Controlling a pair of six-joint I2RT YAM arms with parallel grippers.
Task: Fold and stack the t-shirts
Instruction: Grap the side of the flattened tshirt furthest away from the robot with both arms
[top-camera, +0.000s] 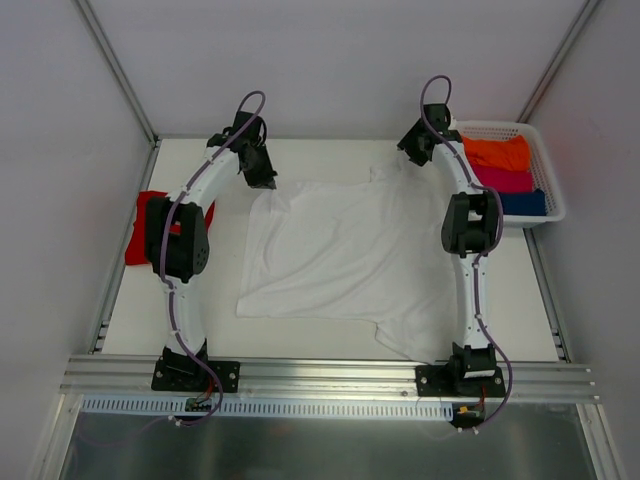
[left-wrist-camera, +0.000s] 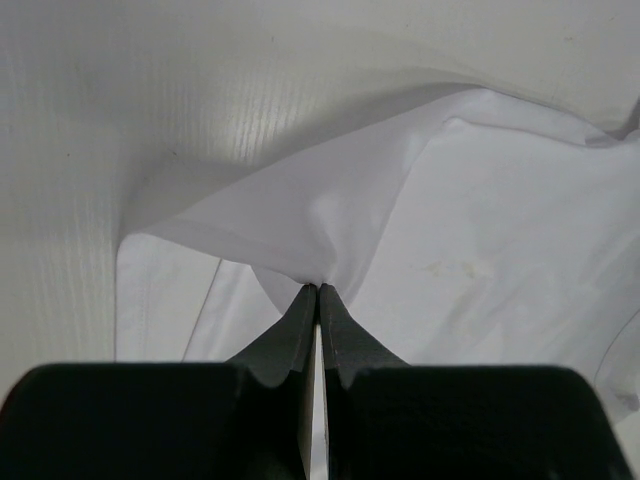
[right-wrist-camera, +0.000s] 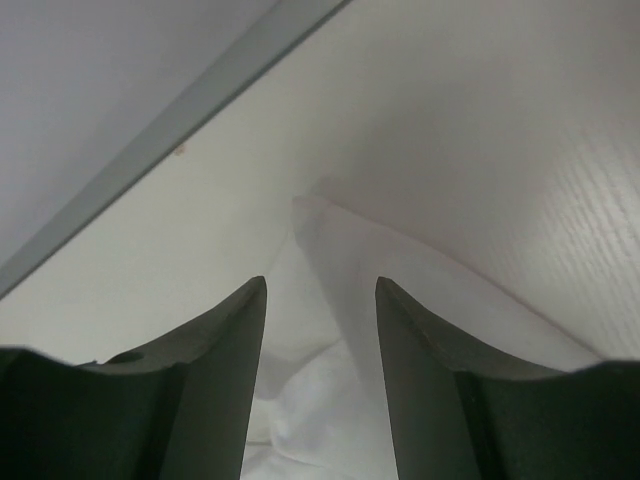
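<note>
Biggest thing first: the table (top-camera: 300, 335) had the white t-shirt (top-camera: 340, 250) spread over most of its middle. It lay mostly flat, with some wrinkles and one sleeve poking out toward the right arm's base. My guess is it was laid open like that so the two arms could each take a far corner and bring that edge over for the first fold. Nothing on it looked folded yet, so I'd call this early in the job.

Off at the far right corner sat a white basket (top-camera: 500, 128) with folded clothes (top-camera: 500, 165) in orange, pink and blue, well clear of the work area.

The red t-shirt (top-camera: 138, 235) was at the left edge of the table, half hidden under the left arm. It looked neatly folded rather than bunched, though I couldn't really tell from that angle. Probably parked there so it stayed out of the way.

Now the hands. The left gripper (left-wrist-camera: 318, 290) was at the shirt's far-left corner, and the wrist view showed its fingers (left-wrist-camera: 295, 330) pressed together with a pinch of white cloth caught right at the tips. The fabric tented up from there, so that corner was lifted off the table.

The right gripper (right-wrist-camera: 320, 285) was over at the far-right corner with its fingers (right-wrist-camera: 230, 350) clearly apart and nothing held. White cloth showed in the gap just ahead and below, but I couldn't tell if the tips were touching it. It looked lined up to grab that corner to match the left.
</note>
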